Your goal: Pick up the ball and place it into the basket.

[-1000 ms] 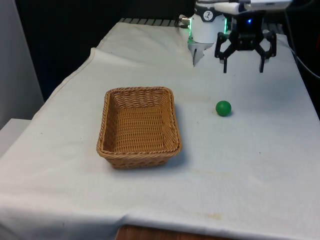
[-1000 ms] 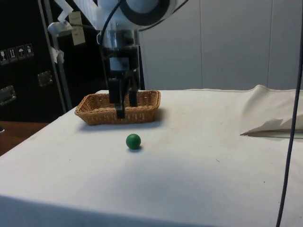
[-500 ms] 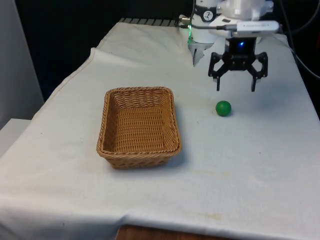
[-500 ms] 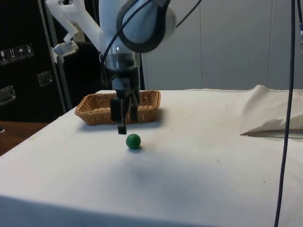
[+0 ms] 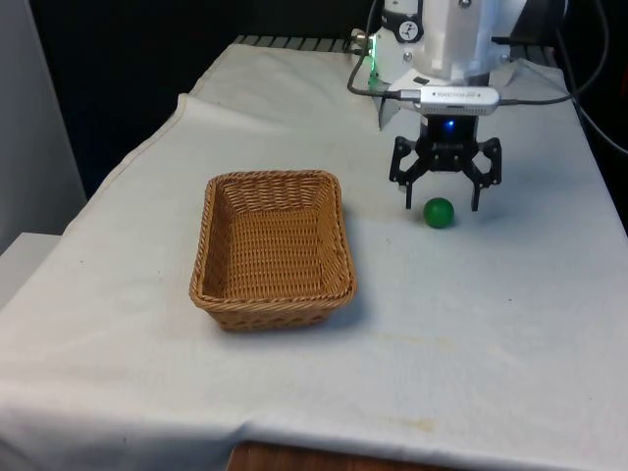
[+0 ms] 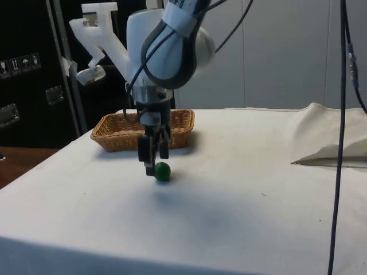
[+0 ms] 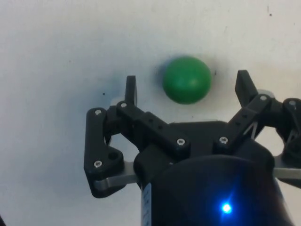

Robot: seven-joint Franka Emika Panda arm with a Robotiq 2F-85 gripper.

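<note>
While my gripper [image 5: 442, 204] hangs low over the ball [image 5: 439, 212], its fingers spread wide on either side, nothing is gripped yet.

I see the ball [image 7: 186, 79] resting on the white cloth [image 5: 491, 314], well apart from the basket [image 5: 272, 248] toward the front view's right. It is small, round, plain green and smooth, so I judge it light and quick to roll. I would close across its widest middle, squarely, or it may squirt out.

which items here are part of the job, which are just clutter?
Job:
ball, green, on the cloth between the open fingers
basket, wicker, empty
gripper, low over the ball

Not part of it:
white cloth
folded cloth edge in the side view
</note>
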